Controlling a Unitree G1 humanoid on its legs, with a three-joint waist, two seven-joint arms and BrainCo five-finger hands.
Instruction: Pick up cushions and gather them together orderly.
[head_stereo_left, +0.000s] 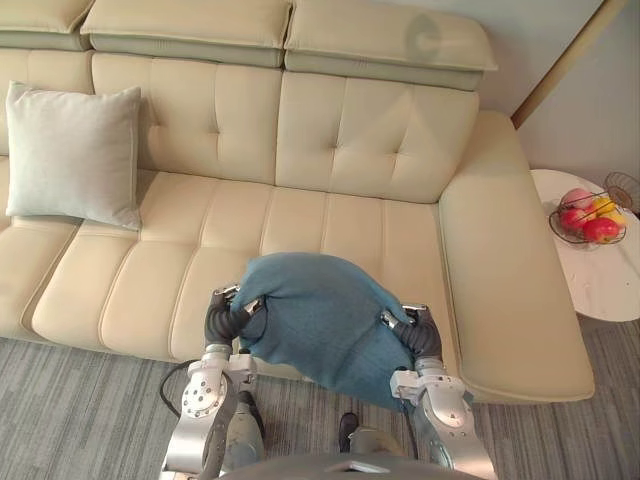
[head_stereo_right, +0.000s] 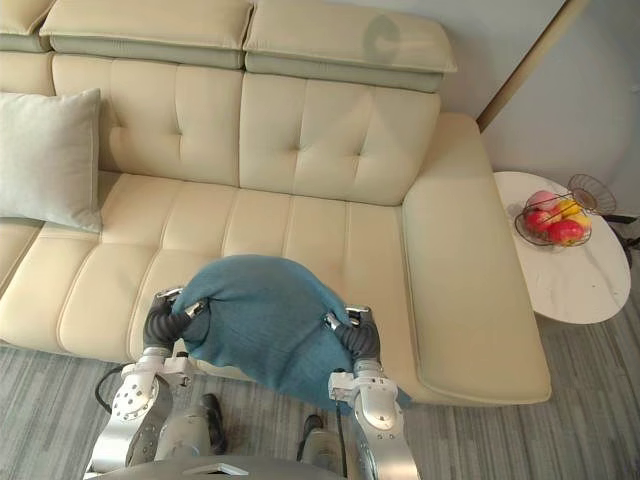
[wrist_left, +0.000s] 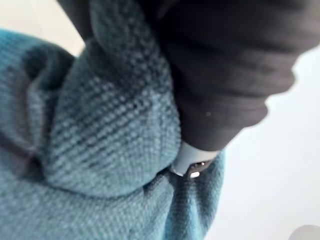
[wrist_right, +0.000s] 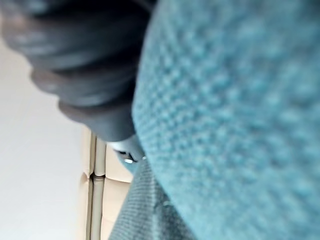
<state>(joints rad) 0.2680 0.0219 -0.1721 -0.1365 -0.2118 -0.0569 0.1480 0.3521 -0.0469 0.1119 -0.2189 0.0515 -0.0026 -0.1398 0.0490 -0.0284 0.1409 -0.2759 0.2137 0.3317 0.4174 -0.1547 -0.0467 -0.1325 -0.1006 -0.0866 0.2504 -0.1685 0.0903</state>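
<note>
- Left hand (head_stereo_left: 224, 318) gripping teal knit cushion (head_stereo_left: 315, 320) at its 9 o'clock side; closed on fabric.
- Right hand (head_stereo_left: 420, 338) at cushion's 4 o'clock side; likewise closed on fabric.
- Teal cushion between both hands, over front edge of cream sofa (head_stereo_left: 380, 140), 6 o'clock.
- Pale grey cushion (head_stereo_left: 72, 152) upright against backrest, 10 o'clock, well apart.
- Wire fruit basket (head_stereo_left: 588, 218) on round white table (head_stereo_left: 600, 290), 3 o'clock.

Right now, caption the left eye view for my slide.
Teal cushion held between left hand and right hand at sofa's front edge; pale cushion upright far left.
</note>
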